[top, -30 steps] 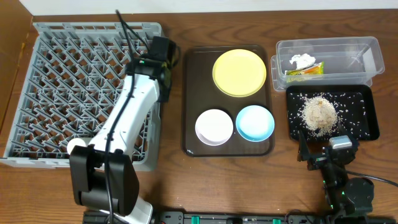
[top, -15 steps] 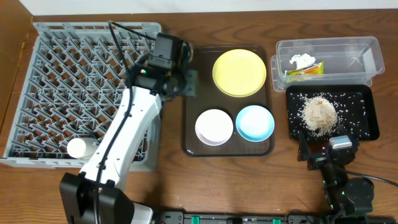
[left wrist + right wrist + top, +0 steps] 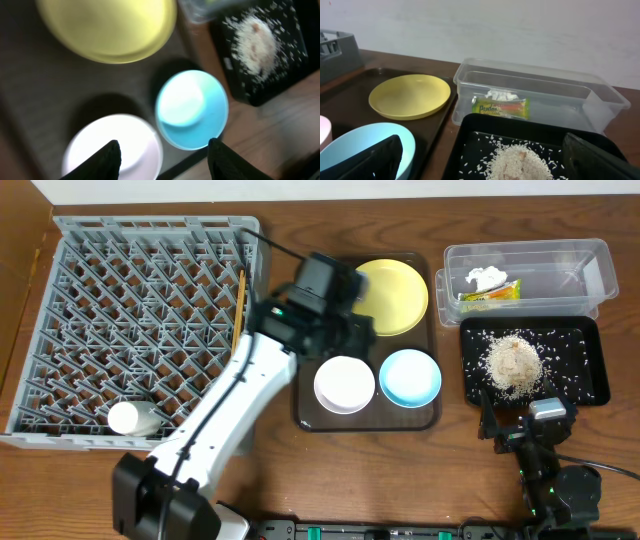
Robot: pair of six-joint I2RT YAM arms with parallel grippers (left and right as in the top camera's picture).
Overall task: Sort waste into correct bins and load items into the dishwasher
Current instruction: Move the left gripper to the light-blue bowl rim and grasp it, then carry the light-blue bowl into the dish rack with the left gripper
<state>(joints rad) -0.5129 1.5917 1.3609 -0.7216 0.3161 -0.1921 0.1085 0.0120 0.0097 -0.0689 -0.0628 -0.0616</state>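
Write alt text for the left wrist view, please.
Open left end effector above a brown tray holding a white bowl, a light blue bowl and a yellow plate; rice lies in a black tray beside it.

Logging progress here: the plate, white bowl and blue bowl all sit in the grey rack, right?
No. The plate, white bowl and blue bowl all sit on the brown tray, not in the grey rack. The overhead view shows it.

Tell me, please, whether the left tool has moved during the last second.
Yes. The left tool swung right, from over the grey dish rack to over the brown serving tray.
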